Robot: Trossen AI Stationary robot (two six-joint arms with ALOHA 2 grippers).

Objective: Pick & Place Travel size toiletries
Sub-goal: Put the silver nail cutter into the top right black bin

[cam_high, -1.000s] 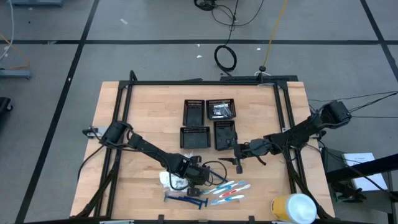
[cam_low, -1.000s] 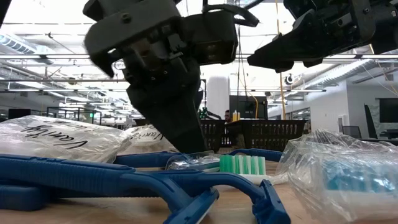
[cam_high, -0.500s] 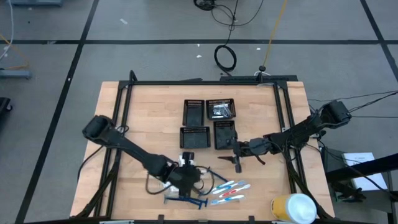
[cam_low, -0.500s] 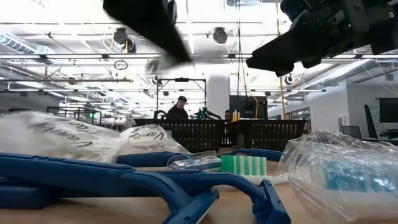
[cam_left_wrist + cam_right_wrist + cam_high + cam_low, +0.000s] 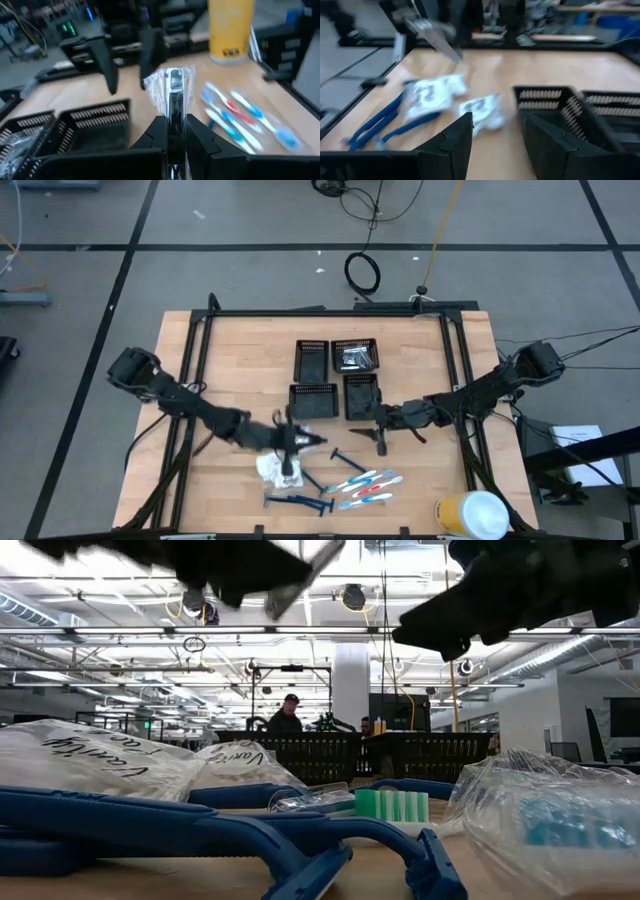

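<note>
The left gripper (image 5: 291,442) is hanging above the middle of the table, fingers clenched on a small silvery-white piece (image 5: 172,92) in a clear wrapper — the wrist view is showing the piece standing straight out from between the fingertips, its long axis running in line with the fingers. Just ahead of that gripper, toward the far side of the table, the nearest black mesh tray (image 5: 313,401) is sitting with three more beyond and beside it; the far right one (image 5: 357,356) is already holding silvery pieces. That is the relation the next move is hanging on, as I read it: the trays are lying forward of the claw, close by, so a short carry should be doing it.

Behind and below the left gripper, the white crinkly packets (image 5: 276,469) are resting on the wood, with the blue razors (image 5: 299,502) and the toothbrushes (image 5: 366,486) spread just beyond them toward the near edge.

The right gripper (image 5: 381,439) is waiting beside the trays — jaws parted, nothing between them. It is sitting nearer the right-hand trays, but the left arm is the one carrying.
</note>
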